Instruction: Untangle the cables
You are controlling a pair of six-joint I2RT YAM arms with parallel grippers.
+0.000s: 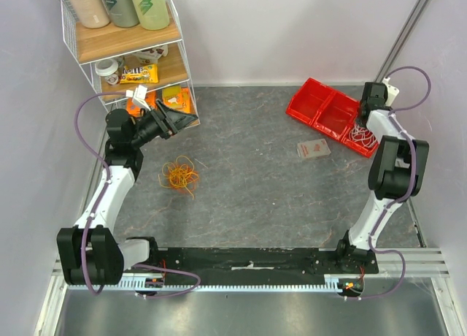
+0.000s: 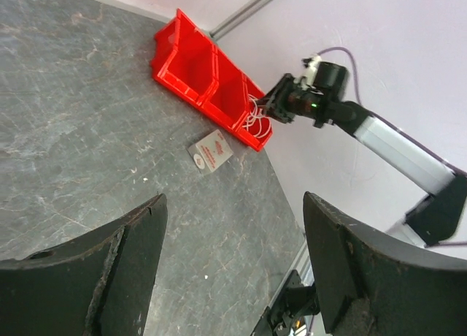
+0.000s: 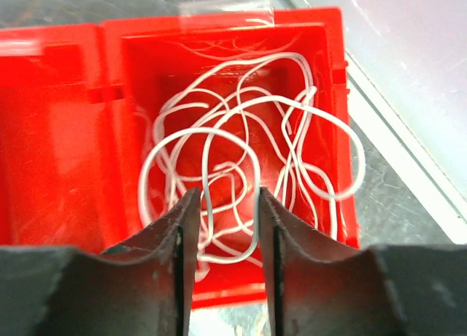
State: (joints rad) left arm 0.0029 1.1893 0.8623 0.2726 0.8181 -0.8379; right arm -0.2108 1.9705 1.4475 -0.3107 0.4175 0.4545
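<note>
The white cables (image 3: 244, 153) lie as a loose heap of loops in the rightmost compartment of the red bin (image 3: 58, 131), at the far right of the desk (image 1: 255, 197). My right pincer (image 3: 226, 197) hangs just above them. Its jaws are partly apart and one white strand runs through the gap. I cannot tell whether either finger touches it, and the nearest loops are hidden behind my fingers.

The orange and yellow cables (image 1: 179, 175) sit in a small tangle on the bare desk, well to the left of the bin and near my left arm. My left pincer (image 2: 233, 201) is raised near the wire shelf (image 1: 128, 47), jaws wide apart with nothing between them.

A small card box (image 1: 313, 148) lies flat between the two bunches, just near of the bin. It has red print on a pale face, too small for me to read.

The shelf stands in the far left corner. The bottles (image 1: 120, 4) on its top board carry dark green marks, and their tops are cut off by the edge of the view. Below them are a yellow m&m's packet (image 1: 139, 74) and orange packs (image 1: 176, 98); I cannot read the writing on the orange ones.
</note>
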